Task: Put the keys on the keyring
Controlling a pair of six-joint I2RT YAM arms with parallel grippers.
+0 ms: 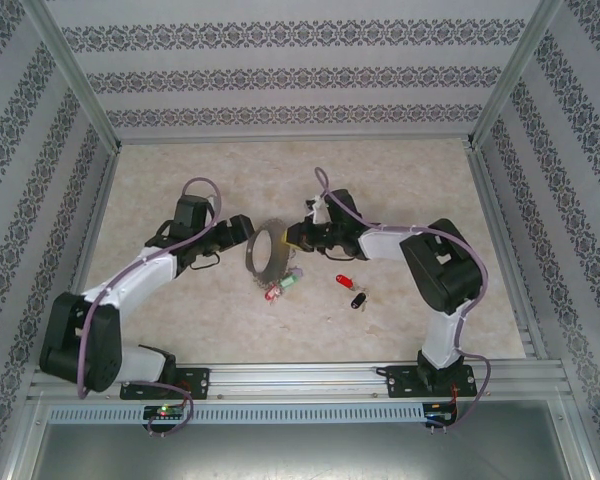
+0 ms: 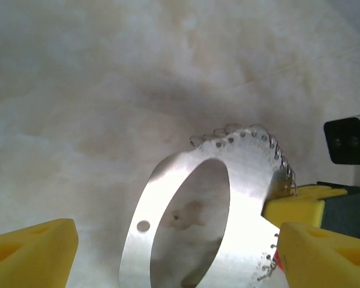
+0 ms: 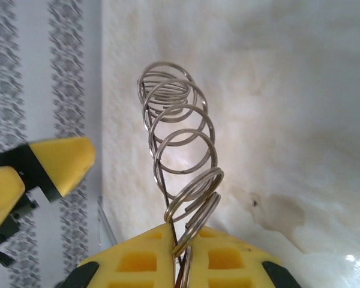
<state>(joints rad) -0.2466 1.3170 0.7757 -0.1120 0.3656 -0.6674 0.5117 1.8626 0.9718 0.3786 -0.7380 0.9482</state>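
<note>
The keyring [image 1: 264, 249] is a wide silvery band standing on edge at the table's middle, with small wire rings [image 3: 179, 141] along its rim. My right gripper [image 1: 294, 237] is shut on its right rim, the yellow pads [image 3: 145, 259] pinching band and wire rings. My left gripper [image 1: 242, 237] stands open on the left side of the keyring [image 2: 246, 180]. Its yellow fingers [image 2: 33, 255] are spread wide with the band between them. The keys lie loose on the table to the right: the red-headed one [image 1: 344, 281] and the black-headed one [image 1: 358, 299].
Small red and green pieces [image 1: 278, 287] lie at the keyring's lower edge. Patterned walls and metal posts [image 1: 75, 75] enclose the table on three sides. A metal rail [image 1: 300, 378] runs along the near edge by the arm bases.
</note>
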